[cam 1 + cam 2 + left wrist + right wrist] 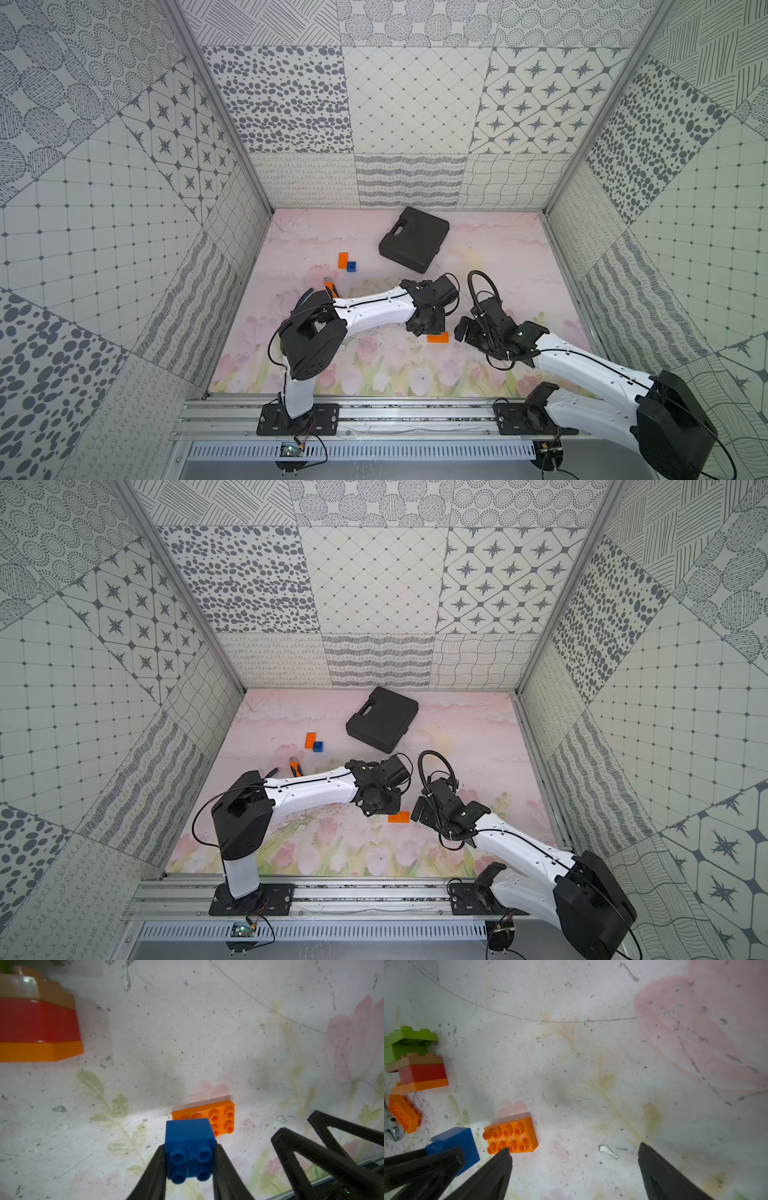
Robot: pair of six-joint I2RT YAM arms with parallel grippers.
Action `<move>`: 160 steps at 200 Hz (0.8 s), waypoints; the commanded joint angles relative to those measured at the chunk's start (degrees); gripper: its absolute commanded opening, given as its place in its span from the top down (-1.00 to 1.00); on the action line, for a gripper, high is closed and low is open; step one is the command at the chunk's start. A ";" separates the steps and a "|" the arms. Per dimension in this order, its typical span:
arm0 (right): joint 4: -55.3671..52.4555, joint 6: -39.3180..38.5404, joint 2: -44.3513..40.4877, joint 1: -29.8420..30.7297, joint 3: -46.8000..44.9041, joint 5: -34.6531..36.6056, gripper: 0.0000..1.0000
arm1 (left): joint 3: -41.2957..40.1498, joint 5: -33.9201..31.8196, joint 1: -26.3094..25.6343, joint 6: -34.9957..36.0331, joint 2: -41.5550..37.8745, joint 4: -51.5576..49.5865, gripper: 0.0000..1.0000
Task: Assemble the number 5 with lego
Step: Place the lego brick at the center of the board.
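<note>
A blue square brick [187,1132] is pinched in the left tool [190,1147], studs facing back toward the wrist, close to the table [207,1043]. Just beside it an orange eight-stud brick [222,1120] lies studs up, long axis side to side. The left arm [374,309] stretches rightward, wrist bent down. The right tool [574,1147] hovers spread, just right of the orange brick.

Black plastic case [414,240], closed, lying flat and askew near the back wall, its handle on the rear-left side. The surface [507,266] has a pink floral print and is scuffed and speckled. An orange-and-black utility knife lies left of centre, well apart from the case, only partly visible. Grey-and-white patterned wall panels [415,104] on three sides. Aluminium rail [415,413] along the front edge.
</note>
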 commanded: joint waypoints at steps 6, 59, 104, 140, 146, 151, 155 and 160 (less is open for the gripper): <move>-1.64 1.52 -1.81 -0.92 -0.43 2.12 -0.98 | 2.70 -1.48 -0.81 1.57 0.79 -2.55 0.57; -3.55 1.20 -6.81 -7.12 -2.27 -0.43 -0.93 | 13.82 -1.72 -0.76 2.96 10.08 -5.94 0.55; -4.45 3.25 -13.33 -7.75 -5.98 0.74 -0.84 | 21.15 -0.20 -0.80 3.22 16.83 -7.25 0.51; -4.75 1.69 -14.69 -8.03 -5.81 -0.20 -0.82 | 23.71 -0.17 -0.74 2.31 19.34 -8.18 0.40; -5.64 1.61 -14.72 -8.07 -5.33 0.30 -0.82 | 23.97 -0.07 -0.68 2.35 19.40 -8.30 0.37; -6.14 1.28 -14.71 -8.12 -4.87 0.41 -0.82 | 24.10 -0.08 -0.76 2.23 19.36 -8.50 0.35; -6.34 0.98 -14.71 -8.16 -4.71 0.40 -0.82 | 24.11 0.02 -0.65 2.13 19.30 -8.56 0.32; -6.53 0.58 -14.71 -8.16 -4.43 0.33 -0.82 | 23.99 -0.02 -0.72 1.95 19.13 -8.64 0.25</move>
